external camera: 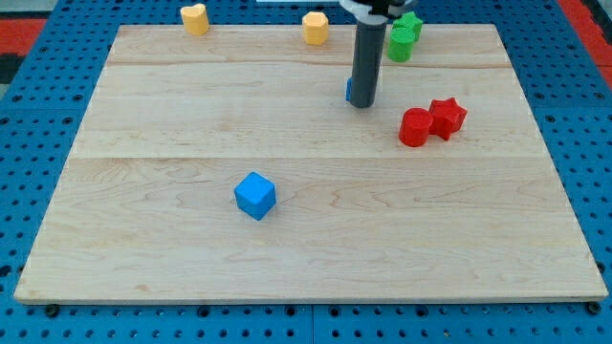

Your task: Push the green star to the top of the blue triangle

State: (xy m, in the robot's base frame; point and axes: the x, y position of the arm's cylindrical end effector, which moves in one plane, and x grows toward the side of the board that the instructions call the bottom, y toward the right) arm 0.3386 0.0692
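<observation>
Blue cube [254, 195]: nearest the view's bottom, alone on the wooden board [143, 239], left of centre; no part in this task.
Red pair: a red cylinder [415, 127] and a red star [447, 117] touch each other at mid-right, just to the right of and below my tip.
My tip [362, 104]: the dark rod stands upright, its lower end on the board in the upper middle. It has no jaws to spread or press together; it only pushes, and it holds nothing.
Blue triangle [349, 91]: I judge the small blue sliver at the rod's left edge to be this block; the rod hides nearly all of it, so its shape cannot be confirmed.
Green star [410, 23]: near the view's top edge, above and to the right of my tip, apart from it. It touches or overlaps a green cylinder [402, 43] just below it; the cylinder is in front.
Yellow blocks: a yellow block [316, 28] left of the rod, and a yellow heart-like block [194, 18] further left, both at the top edge.
Step in hand: the approach; the star looks untouched by my tip.
Next move: my tip needs to leave the blue block undisturbed, get round to the star's right side, and push it leftward to sit just above the blue block, without dragging the green cylinder along.
</observation>
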